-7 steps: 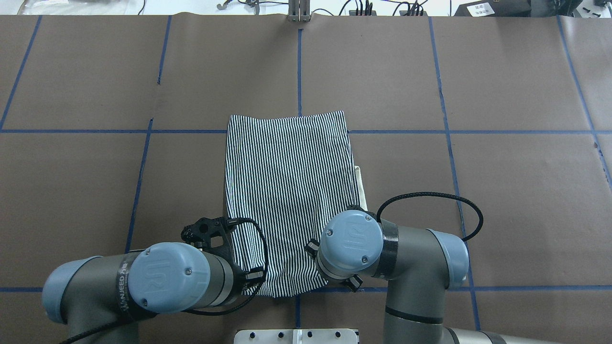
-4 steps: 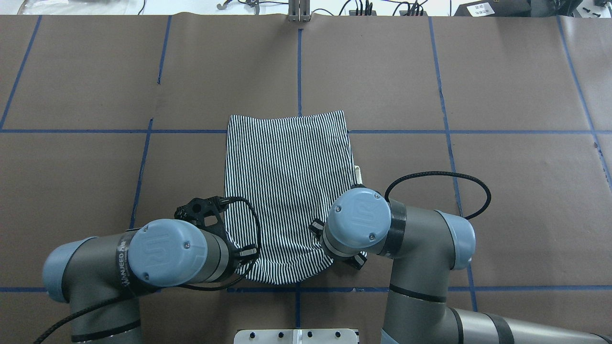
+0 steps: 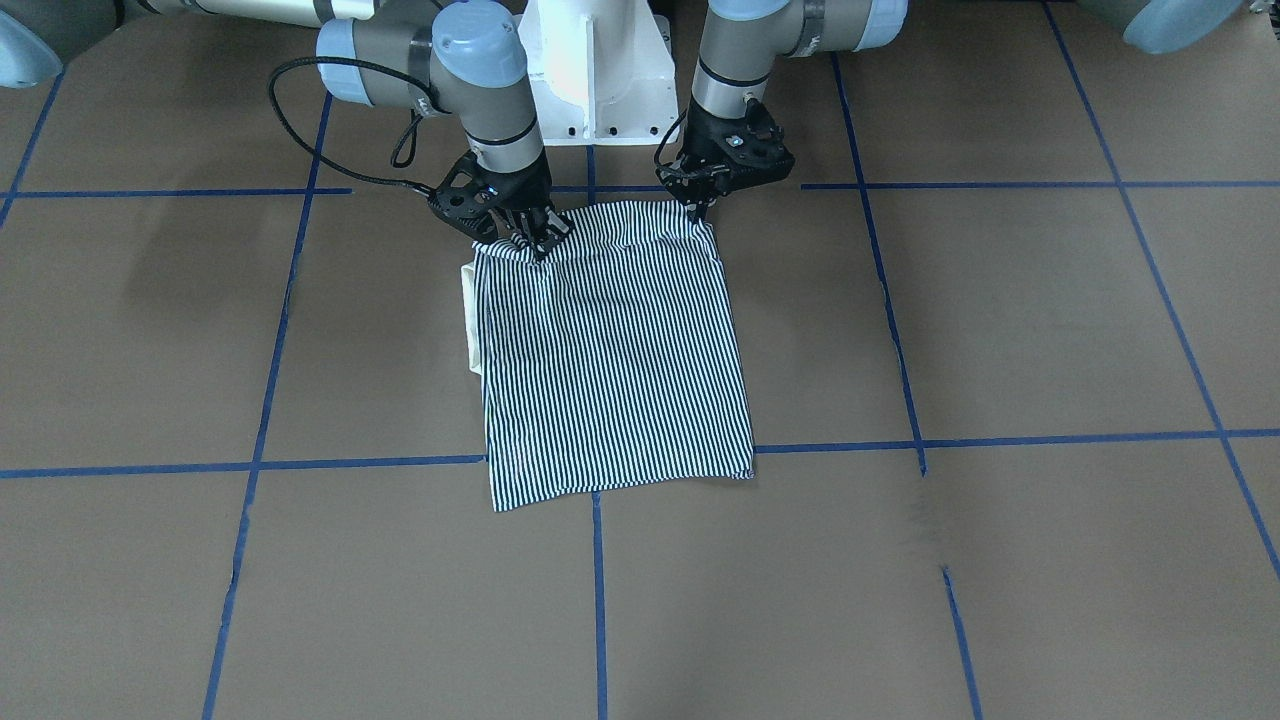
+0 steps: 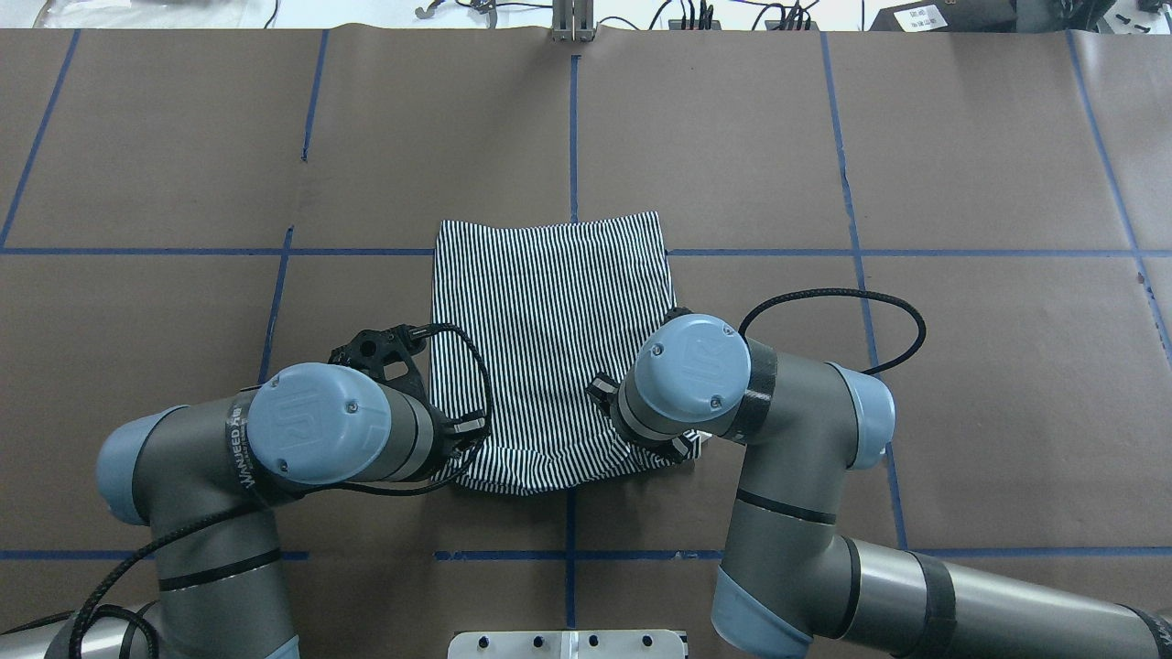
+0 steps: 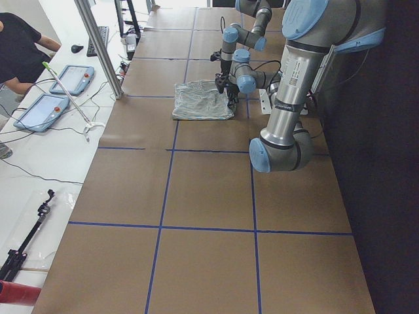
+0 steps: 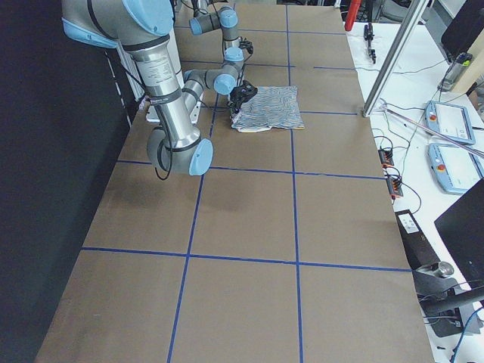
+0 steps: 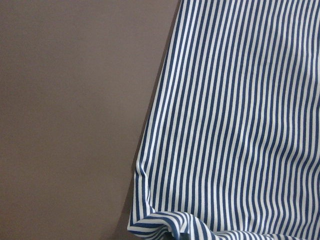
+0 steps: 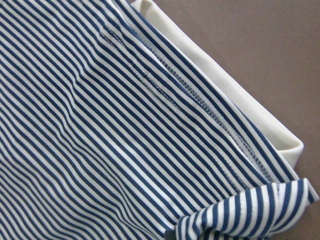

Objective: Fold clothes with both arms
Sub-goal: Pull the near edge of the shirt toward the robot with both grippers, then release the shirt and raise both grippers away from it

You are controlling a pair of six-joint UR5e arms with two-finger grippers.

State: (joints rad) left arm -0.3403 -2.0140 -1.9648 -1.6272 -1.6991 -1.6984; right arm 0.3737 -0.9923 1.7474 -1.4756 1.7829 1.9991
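Both hands are closed on cloth: your left hand (image 3: 703,208) and right hand (image 3: 533,240) each pinch a near corner of the striped shirt (image 4: 549,311), raised off the desk (image 4: 824,384). You look mid-fold. Next, carry that edge forward, level and together, to the far hem (image 4: 549,225).

The shirt (image 4: 549,320) lies on the table (image 4: 961,156), the left gripper (image 3: 703,207) at its near left corner, the right gripper (image 3: 532,240) at its near right.
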